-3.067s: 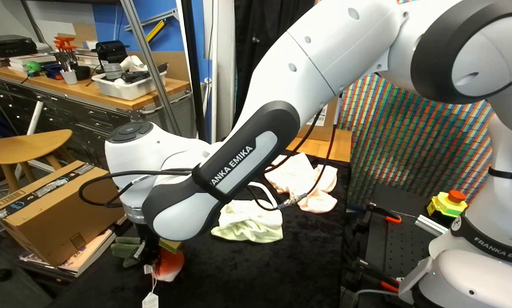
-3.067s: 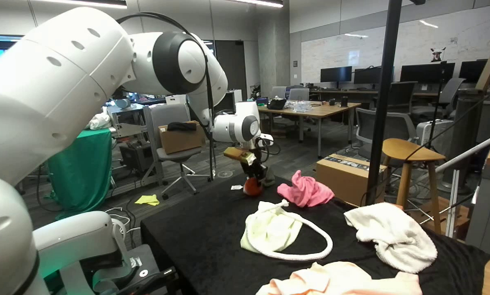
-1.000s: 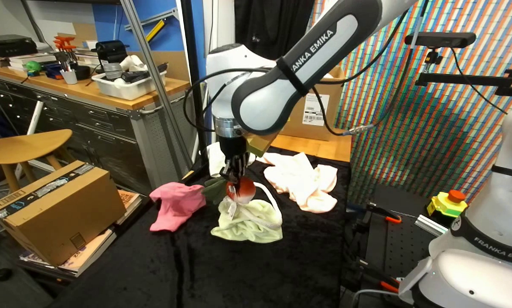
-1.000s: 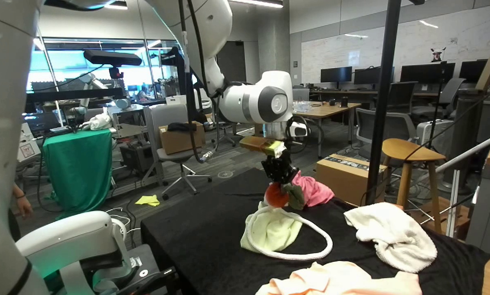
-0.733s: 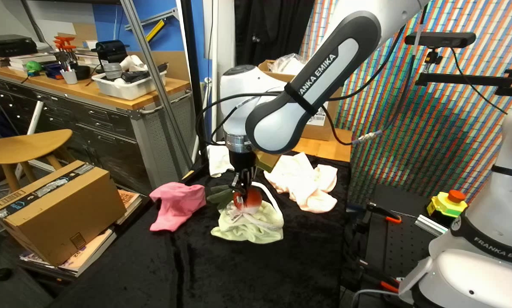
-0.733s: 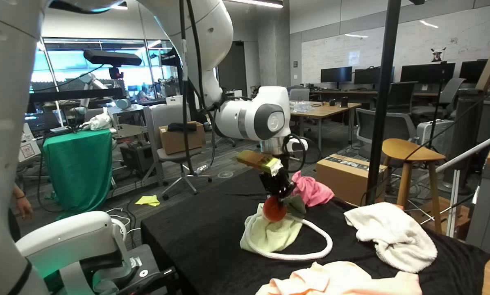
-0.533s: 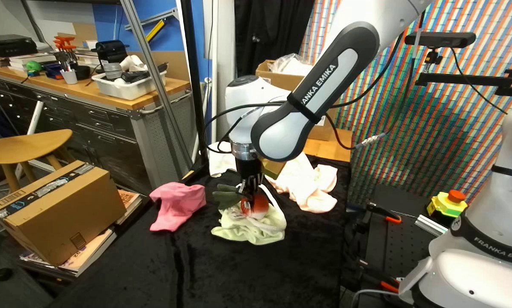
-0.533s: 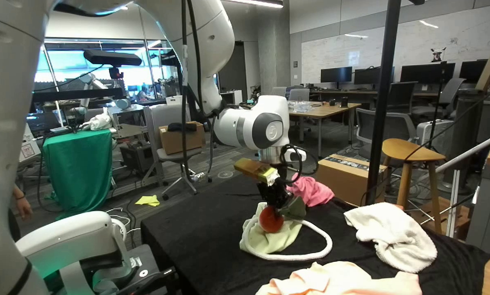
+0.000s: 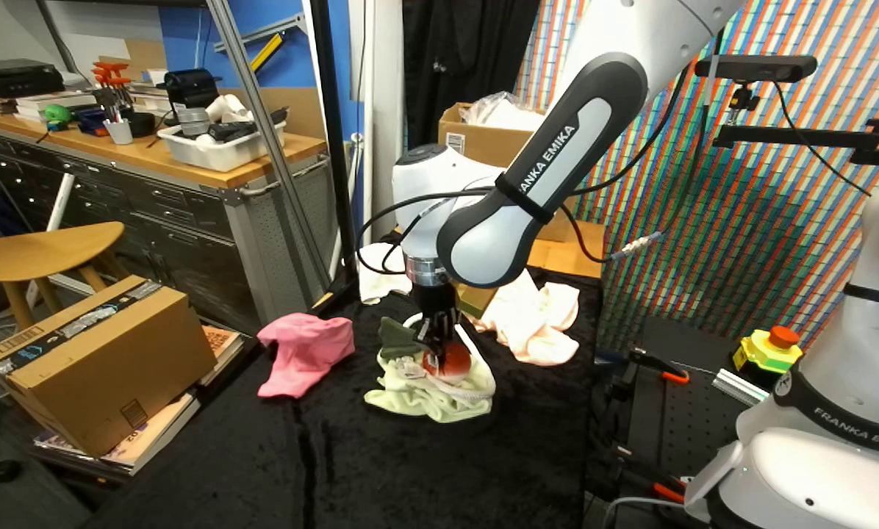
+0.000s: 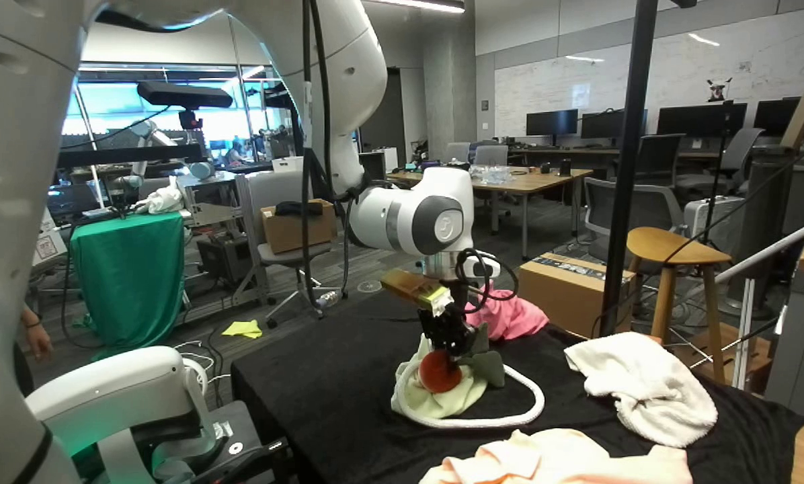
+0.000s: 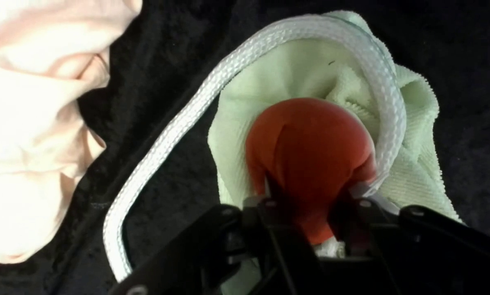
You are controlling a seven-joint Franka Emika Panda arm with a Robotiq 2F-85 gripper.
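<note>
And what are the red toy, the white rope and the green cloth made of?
Red toy: probably stuffed fabric, smooth and matte; it creases softly.
White rope: braided fibre, slightly shiny, perhaps nylon; the weave shows.
Green cloth: maybe towel fabric, dull and fuzzy; fine ribs and fluffy edges show.

The gripper (image 11: 308, 196) is partly hiding the red item (image 11: 314, 143). Peach cloth (image 11: 28, 155) is running off the wrist view's left edge.
</note>
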